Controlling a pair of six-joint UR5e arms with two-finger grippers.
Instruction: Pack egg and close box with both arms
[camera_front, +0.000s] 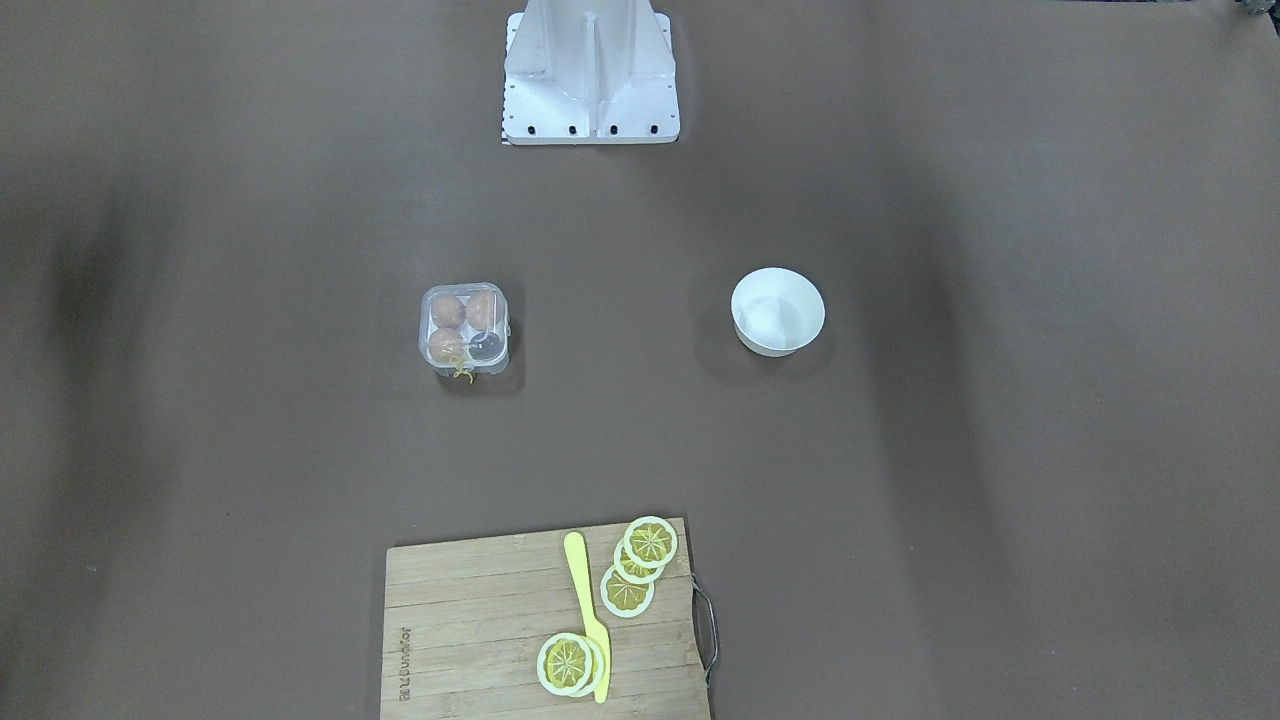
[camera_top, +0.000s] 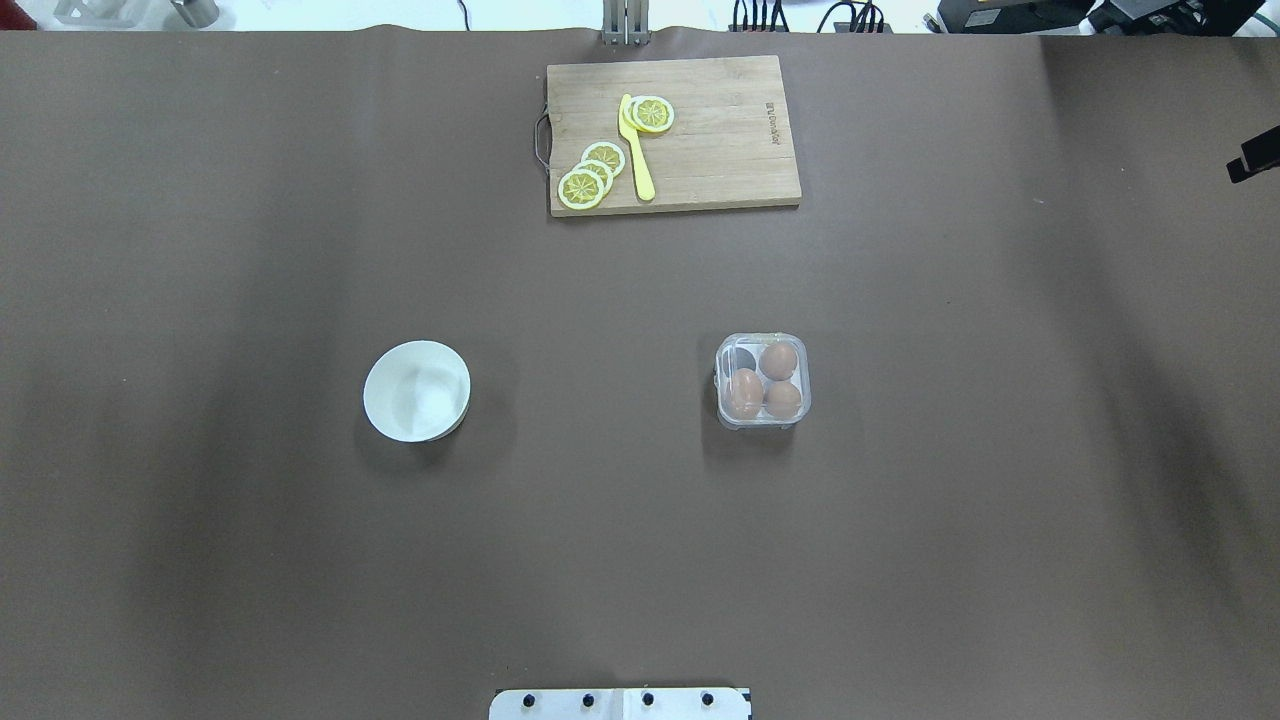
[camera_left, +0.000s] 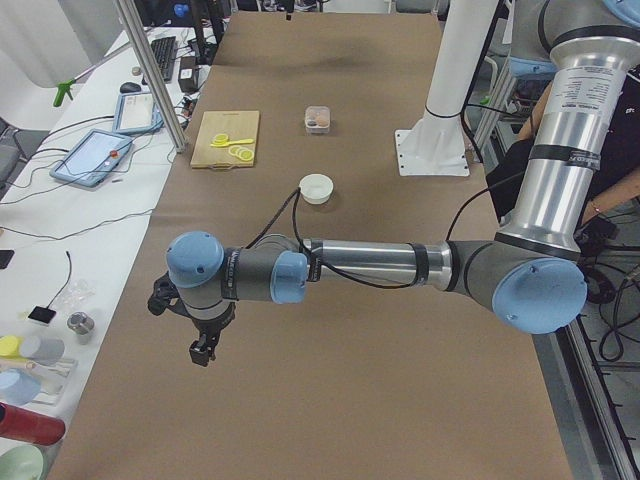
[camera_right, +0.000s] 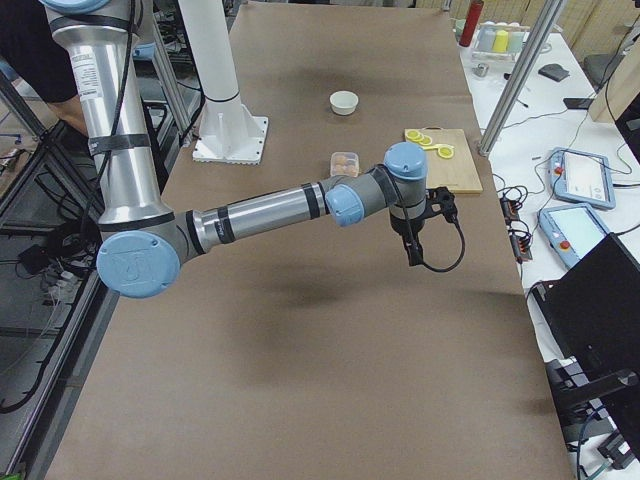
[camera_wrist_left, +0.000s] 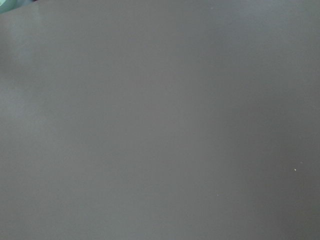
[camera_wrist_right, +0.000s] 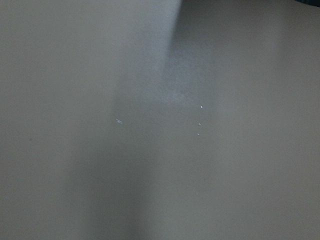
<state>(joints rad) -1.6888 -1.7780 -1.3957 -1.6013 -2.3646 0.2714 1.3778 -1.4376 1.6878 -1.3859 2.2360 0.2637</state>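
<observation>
Your box (camera_top: 762, 380) with three eggs (camera_top: 745, 392) sits far from left gripper (camera_left: 203, 350) and right gripper (camera_right: 413, 255); can't tell if either's open.

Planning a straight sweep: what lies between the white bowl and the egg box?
Nothing: overhead, only bare brown table between bowl and box.

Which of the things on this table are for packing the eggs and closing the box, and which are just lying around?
For the job: box, the three eggs in it, left gripper, right gripper.
Just lying about: white bowl, cutting board, lemon slices, yellow knife.
</observation>
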